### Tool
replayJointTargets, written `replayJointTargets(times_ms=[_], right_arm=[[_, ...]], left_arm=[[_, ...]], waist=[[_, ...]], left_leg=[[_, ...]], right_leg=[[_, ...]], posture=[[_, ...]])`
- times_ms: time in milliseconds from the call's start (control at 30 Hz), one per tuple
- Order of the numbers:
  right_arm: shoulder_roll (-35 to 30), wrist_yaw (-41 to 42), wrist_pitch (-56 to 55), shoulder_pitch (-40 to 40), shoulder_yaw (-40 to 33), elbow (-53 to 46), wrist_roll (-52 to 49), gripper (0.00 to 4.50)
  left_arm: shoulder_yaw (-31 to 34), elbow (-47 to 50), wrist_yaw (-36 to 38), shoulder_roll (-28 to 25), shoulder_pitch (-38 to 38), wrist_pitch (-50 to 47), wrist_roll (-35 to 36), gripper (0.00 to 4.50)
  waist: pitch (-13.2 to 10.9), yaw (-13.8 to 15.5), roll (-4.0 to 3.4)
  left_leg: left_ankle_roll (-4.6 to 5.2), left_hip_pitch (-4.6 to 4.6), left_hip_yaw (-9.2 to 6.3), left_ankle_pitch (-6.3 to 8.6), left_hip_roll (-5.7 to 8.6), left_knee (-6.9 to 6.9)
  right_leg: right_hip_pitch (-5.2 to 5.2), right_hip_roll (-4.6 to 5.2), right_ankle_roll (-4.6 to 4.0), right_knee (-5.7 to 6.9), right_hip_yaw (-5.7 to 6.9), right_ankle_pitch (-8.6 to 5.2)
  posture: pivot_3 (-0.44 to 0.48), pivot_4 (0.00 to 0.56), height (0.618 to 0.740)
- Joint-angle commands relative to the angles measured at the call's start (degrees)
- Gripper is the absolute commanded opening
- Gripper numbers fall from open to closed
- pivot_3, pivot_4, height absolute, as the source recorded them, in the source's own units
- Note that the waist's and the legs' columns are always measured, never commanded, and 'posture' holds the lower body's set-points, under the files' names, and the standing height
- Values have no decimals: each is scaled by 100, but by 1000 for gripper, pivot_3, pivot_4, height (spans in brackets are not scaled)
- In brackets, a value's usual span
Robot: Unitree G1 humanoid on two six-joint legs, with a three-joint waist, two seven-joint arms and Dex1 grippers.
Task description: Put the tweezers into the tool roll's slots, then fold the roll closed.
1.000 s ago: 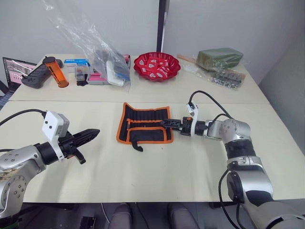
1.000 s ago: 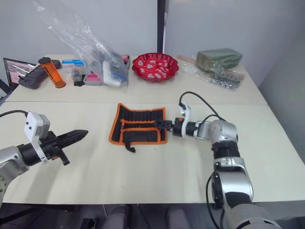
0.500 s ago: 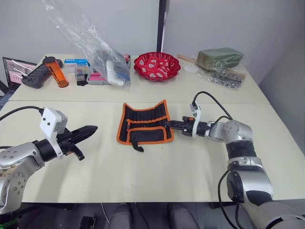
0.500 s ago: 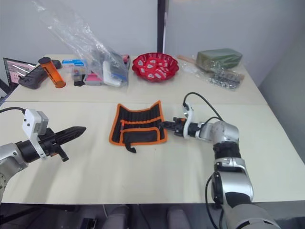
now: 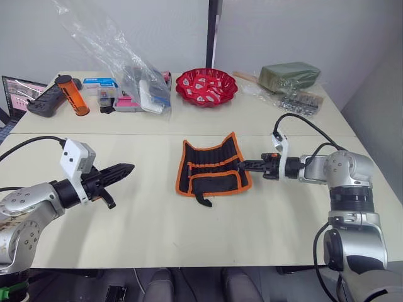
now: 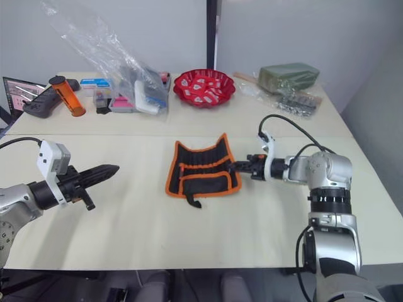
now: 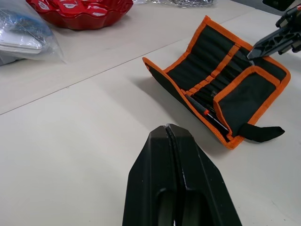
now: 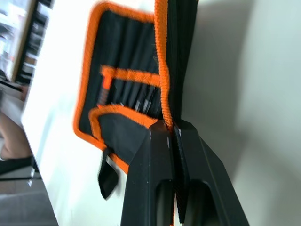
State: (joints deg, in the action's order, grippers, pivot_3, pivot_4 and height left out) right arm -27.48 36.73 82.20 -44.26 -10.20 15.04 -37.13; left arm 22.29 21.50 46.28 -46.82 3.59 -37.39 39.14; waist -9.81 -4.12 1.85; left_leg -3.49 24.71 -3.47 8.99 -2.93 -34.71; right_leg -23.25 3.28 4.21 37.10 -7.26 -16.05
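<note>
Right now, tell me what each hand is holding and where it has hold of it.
The right hand pinches the tool roll by its orange-edged right edge. The left hand is shut and holds nothing.

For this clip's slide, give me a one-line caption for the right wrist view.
Right gripper pinching the orange-edged side of the tool roll, lifting that edge off the table.

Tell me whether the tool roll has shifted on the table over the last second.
Yes. The tool roll has slid toward the robot's right, pulled by the right gripper shut on its edge. Against the red bowl, it previously lay further left.
</note>
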Motion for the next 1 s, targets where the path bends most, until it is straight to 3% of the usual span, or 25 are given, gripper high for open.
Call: replayJointTargets(times_ms=[33,233,1000], right_arm=[[388,-720,523,-24,-293,-578,80,16],[1064,-1469,1000,-188,-652,-1219,176,16],[2983,-3151,1030,-441,-1726,-1007,98,16]], left_arm=[[12,75,34,35,-4,149,-10,0],[-121,169,5,150,-59,172,-48,0],[-547,146,25,220,35,334,-147,0]], waist=[[0,-9,0],[0,4,0],[-1,-7,-3]], left_leg=[[0,0,0,0,0,0],[0,-1,-1,0,-1,-2],[1,-1,-4,0,-3,1]], right_leg=[[0,0,0,0,0,0],[0,0,-7,3,0,4],[-2,-2,-18,7,5,11]], posture=[[0,150,740],[0,150,740],[0,150,740]])
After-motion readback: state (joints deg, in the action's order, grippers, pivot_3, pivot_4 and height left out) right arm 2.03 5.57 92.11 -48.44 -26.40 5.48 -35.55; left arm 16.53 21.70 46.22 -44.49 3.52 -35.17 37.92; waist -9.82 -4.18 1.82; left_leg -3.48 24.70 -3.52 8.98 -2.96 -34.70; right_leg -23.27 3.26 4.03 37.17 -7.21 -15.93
